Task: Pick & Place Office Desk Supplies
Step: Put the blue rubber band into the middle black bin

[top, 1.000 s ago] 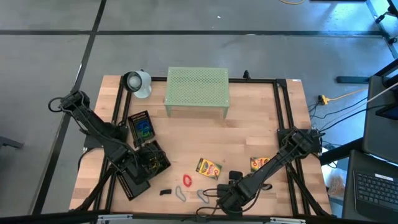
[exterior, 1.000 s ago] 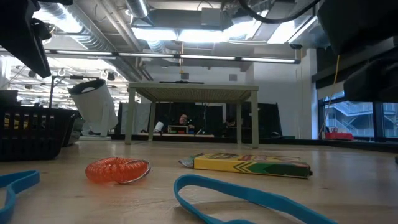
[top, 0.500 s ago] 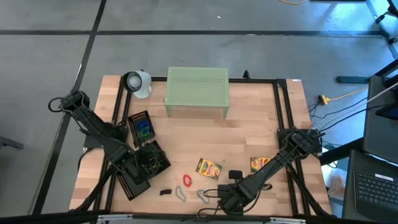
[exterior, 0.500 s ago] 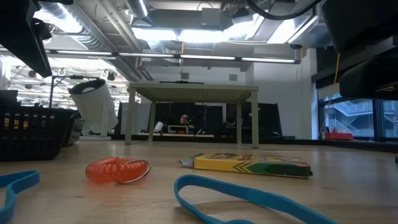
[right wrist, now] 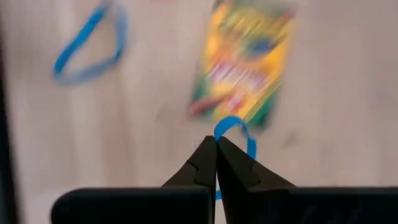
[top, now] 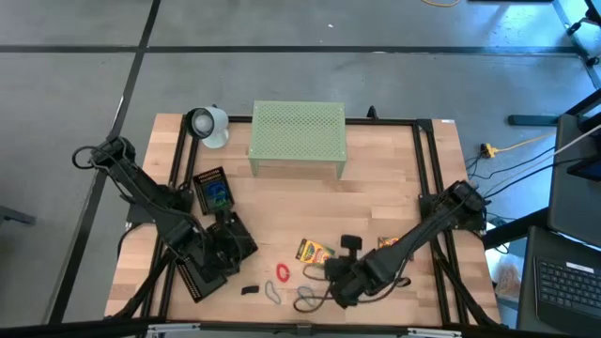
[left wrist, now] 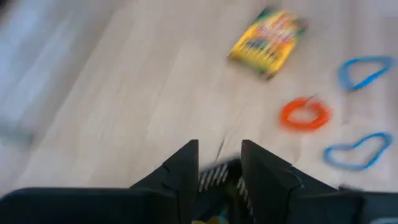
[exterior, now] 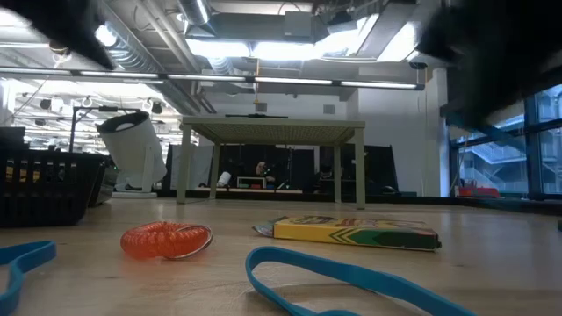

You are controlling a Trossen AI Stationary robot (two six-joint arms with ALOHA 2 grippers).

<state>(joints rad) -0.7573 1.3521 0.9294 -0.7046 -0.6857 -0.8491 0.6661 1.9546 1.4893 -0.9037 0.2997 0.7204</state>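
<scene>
Right tool (right wrist: 216, 146), pinched shut on a limp blue rubber band (right wrist: 239, 134), lifts it above the crayon box (right wrist: 245, 62) on the counter (top: 376, 202); light, floppy, best gripped anywhere along its strand.

From my remote station I saw a grey concrete floor (top: 282, 75) crossed by dark seams around the pale wooden table (top: 376, 202). Beyond the table's far edge, exposed ceiling ducts (exterior: 149, 39) and long fluorescent lights (exterior: 246, 48) ran overhead, with tall windows (exterior: 505, 167) at one side.
</scene>
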